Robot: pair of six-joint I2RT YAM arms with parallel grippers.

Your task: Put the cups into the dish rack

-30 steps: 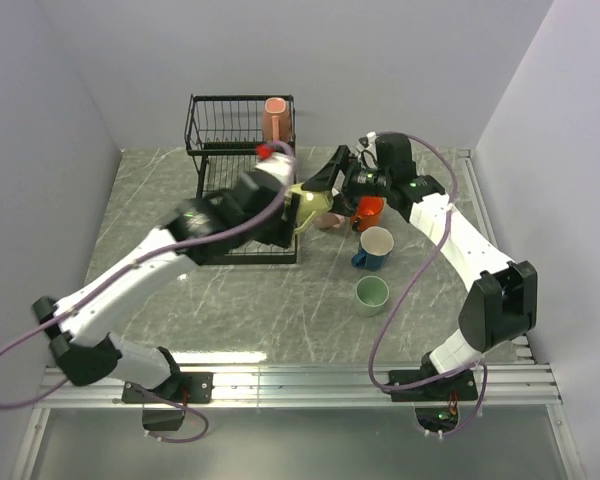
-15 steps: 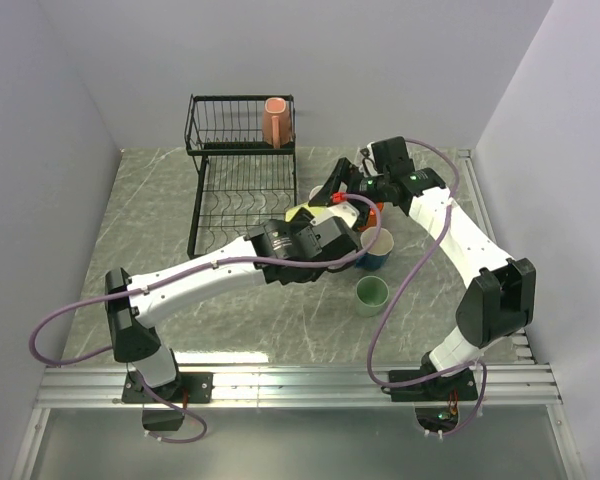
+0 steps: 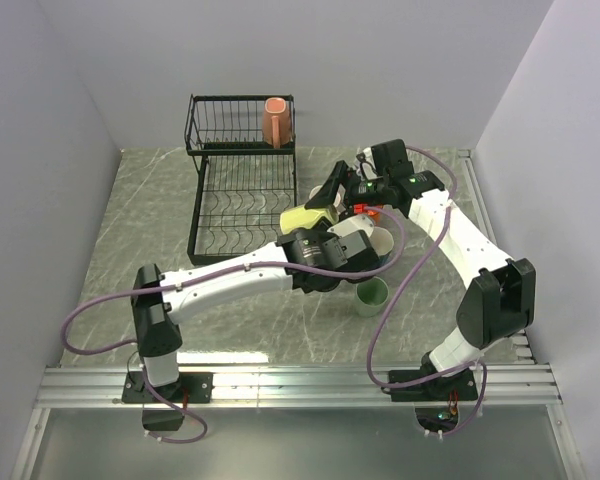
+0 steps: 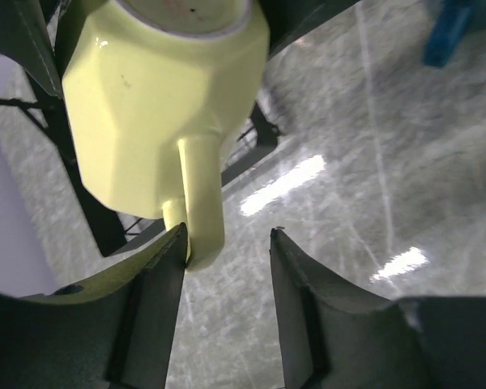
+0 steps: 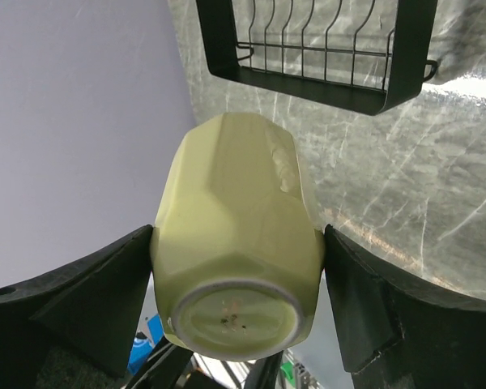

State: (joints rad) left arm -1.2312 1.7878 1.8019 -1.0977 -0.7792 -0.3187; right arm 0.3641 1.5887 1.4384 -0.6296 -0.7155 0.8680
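My right gripper is shut on the pale yellow cup, one finger on each side, and holds it above the table beside the dish rack. In the top view the cup hangs at the rack's right front corner. My left gripper is open just below it. The cup's handle points down between the fingertips, against the left finger. One pink cup stands in the rack's upper basket. The pale green cup and the blue cup stand on the table.
The orange cup and a second pink cup are mostly hidden behind the arms, right of the rack. The rack's lower tray shows in the right wrist view. Grey walls close the table on three sides.
My left arm has swung away from the rack, toward the near right, and now sits under the yellow cup. My right gripper has kept the cup in about the same place.
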